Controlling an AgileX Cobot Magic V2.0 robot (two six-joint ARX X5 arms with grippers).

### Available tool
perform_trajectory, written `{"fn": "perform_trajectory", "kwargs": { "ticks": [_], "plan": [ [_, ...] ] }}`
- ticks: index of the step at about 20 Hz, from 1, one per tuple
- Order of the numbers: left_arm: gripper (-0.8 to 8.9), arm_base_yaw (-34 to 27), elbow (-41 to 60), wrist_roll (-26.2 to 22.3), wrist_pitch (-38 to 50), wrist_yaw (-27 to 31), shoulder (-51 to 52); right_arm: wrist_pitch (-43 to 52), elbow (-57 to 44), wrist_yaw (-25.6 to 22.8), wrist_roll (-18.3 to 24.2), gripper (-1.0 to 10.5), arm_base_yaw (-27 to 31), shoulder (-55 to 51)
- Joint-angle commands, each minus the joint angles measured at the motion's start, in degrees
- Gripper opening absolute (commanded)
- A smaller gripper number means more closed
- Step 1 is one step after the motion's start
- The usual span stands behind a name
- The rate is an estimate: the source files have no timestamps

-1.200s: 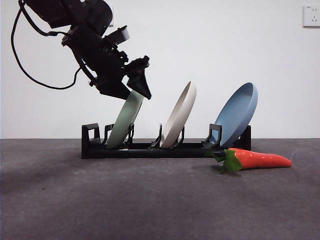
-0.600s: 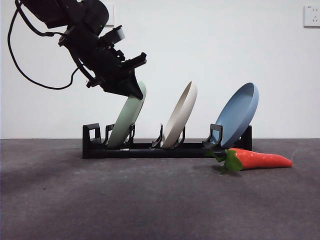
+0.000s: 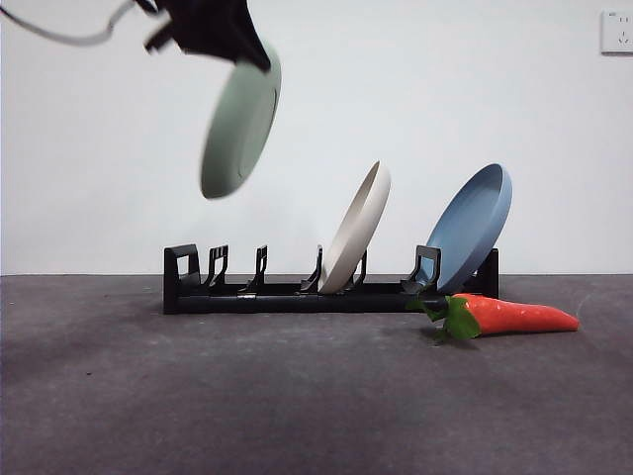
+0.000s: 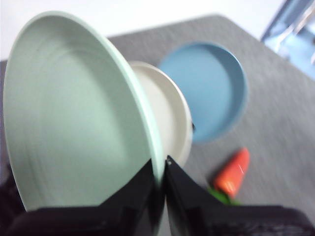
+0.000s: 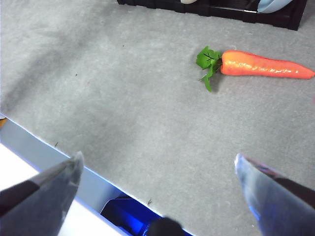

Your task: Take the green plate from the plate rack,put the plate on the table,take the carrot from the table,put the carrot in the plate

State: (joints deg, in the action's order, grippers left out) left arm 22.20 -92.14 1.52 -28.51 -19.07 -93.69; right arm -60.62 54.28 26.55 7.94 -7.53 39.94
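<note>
My left gripper (image 3: 247,45) is shut on the rim of the green plate (image 3: 240,124) and holds it high in the air above the left end of the plate rack (image 3: 297,292). In the left wrist view the jaws pinch the plate's edge (image 4: 158,174), and the green plate (image 4: 74,118) fills the left half of the picture. The carrot (image 3: 509,317) lies on the table (image 3: 297,396) in front of the rack's right end, its leaves toward the rack. My right gripper (image 5: 157,182) is open above the table's near edge, the carrot (image 5: 266,65) some way off.
A cream plate (image 3: 356,233) and a blue plate (image 3: 473,226) lean in the rack's middle and right slots. The left slots stand empty. A wall socket (image 3: 615,32) is at the top right. The table's edge (image 5: 59,152) shows in the right wrist view.
My left gripper has lifted the green plate up out of the rack's left slot and well above it. The carrot and the other plates have not moved.
</note>
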Motion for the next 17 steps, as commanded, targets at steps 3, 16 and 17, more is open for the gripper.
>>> {"fn": "perform_trajectory", "kwargs": {
  "ticks": [3, 16, 17],
  "plan": [
    [-0.06, 8.4, -0.2, -15.0, -18.8, 13.1, 7.8, 0.1, 0.1, 0.1, -0.4, 6.0, -0.1, -0.1],
    [-0.06, 34.4, 26.0, -18.8, -6.3, 35.1, 6.4, 0.1, 0.1, 0.1, -0.6, 6.0, -0.1, -0.1],
    [-0.06, 35.0, 28.6, -19.7, -3.5, 36.2, 5.4, 0.1, 0.1, 0.1, -0.6, 6.0, -0.1, -0.1]
  ]
}}
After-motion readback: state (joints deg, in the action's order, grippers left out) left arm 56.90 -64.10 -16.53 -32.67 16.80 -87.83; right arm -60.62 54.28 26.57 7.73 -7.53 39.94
